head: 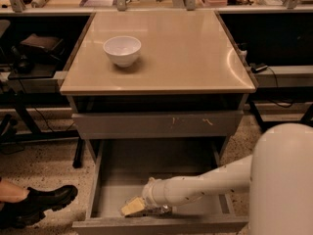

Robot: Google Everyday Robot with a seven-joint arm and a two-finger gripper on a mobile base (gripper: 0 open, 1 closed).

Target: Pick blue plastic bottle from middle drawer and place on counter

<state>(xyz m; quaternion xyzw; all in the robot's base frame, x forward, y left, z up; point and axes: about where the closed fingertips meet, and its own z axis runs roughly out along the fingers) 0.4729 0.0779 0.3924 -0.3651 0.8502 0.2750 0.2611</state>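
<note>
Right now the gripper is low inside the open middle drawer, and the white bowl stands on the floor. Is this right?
Not quite. The camera view shows the white bowl standing on the counter instead. The gripper is low inside the open middle drawer.

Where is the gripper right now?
In the camera view, the gripper is down inside the open middle drawer, near its front left, well below the counter.
</note>
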